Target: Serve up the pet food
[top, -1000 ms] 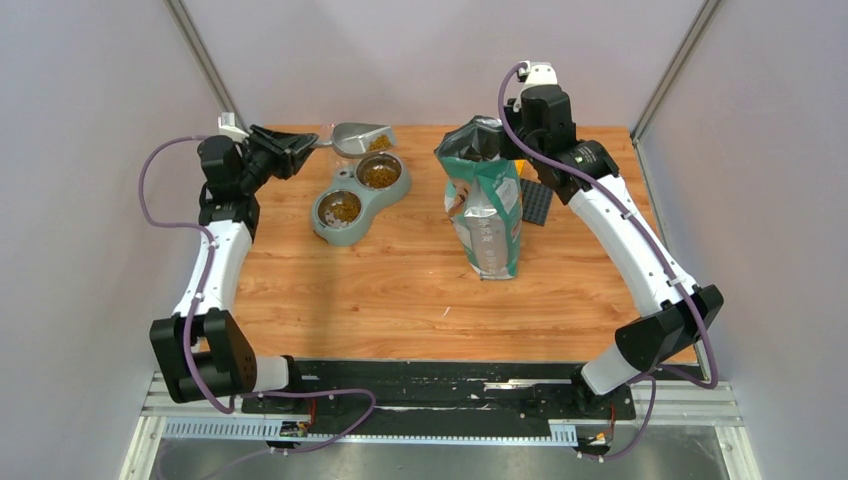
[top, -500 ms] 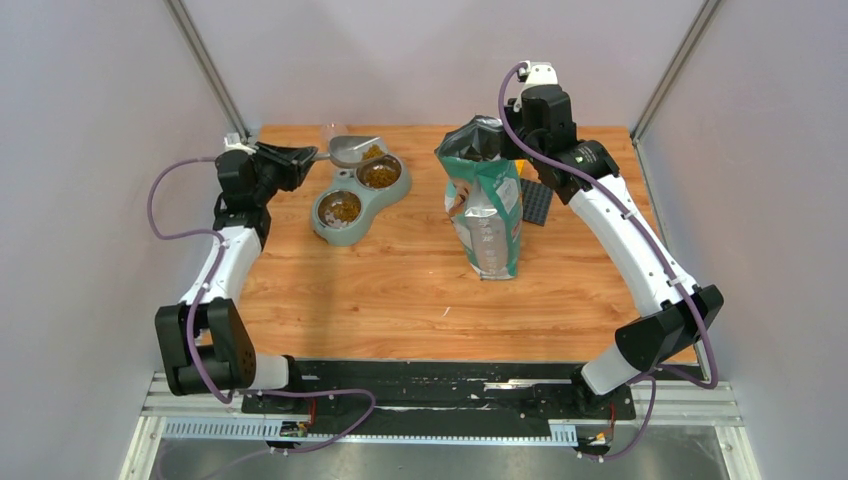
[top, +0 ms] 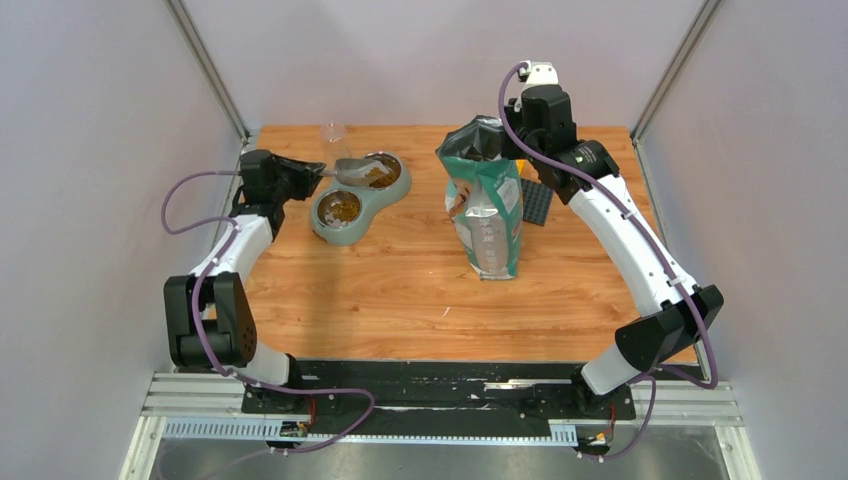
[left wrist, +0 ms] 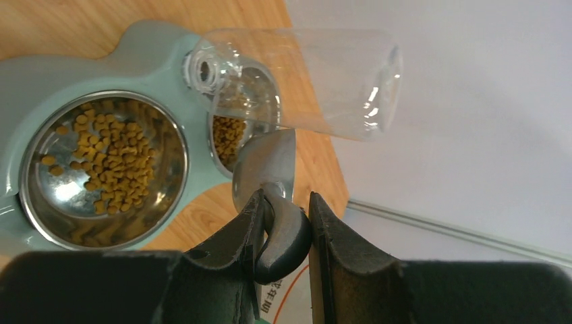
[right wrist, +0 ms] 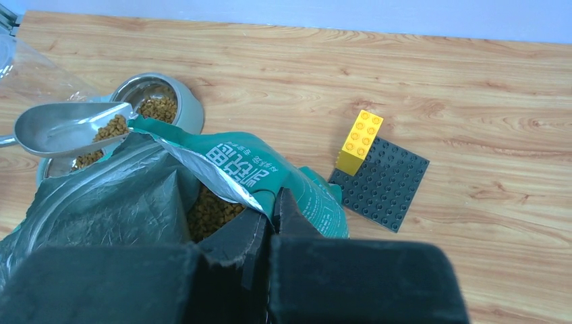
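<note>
Left wrist: pet food (left wrist: 111,162) lies in bowl (left wrist: 24,196) beyond left tool (left wrist: 287,198).

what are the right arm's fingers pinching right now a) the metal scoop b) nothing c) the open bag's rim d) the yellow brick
c: the right fingers are shut on the rim of the green bag; the scoop is in the left fingers.

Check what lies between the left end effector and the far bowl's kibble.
The metal scoop: the left end effector grips its handle, and its pan extends toward the kibble, shown in the top view.
</note>
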You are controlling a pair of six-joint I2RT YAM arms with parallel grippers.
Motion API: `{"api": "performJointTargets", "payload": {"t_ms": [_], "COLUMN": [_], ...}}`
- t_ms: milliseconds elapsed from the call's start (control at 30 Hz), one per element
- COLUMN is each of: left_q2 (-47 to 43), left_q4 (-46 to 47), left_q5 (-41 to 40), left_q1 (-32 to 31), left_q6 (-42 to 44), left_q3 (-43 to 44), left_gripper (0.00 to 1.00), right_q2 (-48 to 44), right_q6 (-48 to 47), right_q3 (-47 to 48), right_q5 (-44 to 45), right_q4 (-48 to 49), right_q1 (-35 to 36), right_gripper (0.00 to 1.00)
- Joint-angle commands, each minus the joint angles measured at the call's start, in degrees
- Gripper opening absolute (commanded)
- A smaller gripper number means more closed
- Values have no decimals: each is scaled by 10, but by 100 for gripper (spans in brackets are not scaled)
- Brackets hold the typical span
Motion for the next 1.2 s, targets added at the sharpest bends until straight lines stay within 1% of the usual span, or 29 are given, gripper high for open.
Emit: {"api": "performJointTargets", "payload": {"t_ms": [0, 167, 267, 567, 700, 800, 933, 1033, 1167], "left_q2": [16, 37, 48, 80, 97, 108, 124, 138, 165], "left_q4": [-43, -88, -106, -180, -199, -212, -237, -237, -227], "left_q5": [-61, -92, -121, -273, -311, -336, -385, -441, -479], "left_q1": [-13, -32, -57, -118, -135, -151, -176, -201, -229], "left_q6": [-11, -21, -30, -43, -63, -57, -14, 52, 155], "left_q3": [55, 87, 105, 174, 194, 216, 258, 287, 324], "left_gripper": [0, 0, 0, 0, 0, 0, 0, 0, 0], "right_q2": [-23, -22, -20, -19, -18, -18, -19, -20, -21], "right_q6": [-16, -17, -18, -15, -17, -18, -18, -18, -18], "right_q3": [30, 33, 33, 29, 30, 30, 29, 27, 25], "right_q5": [41, 46, 47, 44, 44, 44, 43, 43, 42], "right_q4": [66, 66, 66, 63, 62, 62, 61, 61, 61], "right_q1": [-10, -11, -11, -12, -14, -15, -17, -19, -22], "right_gripper": [0, 0, 0, 0, 0, 0, 0, 0, 0]}}
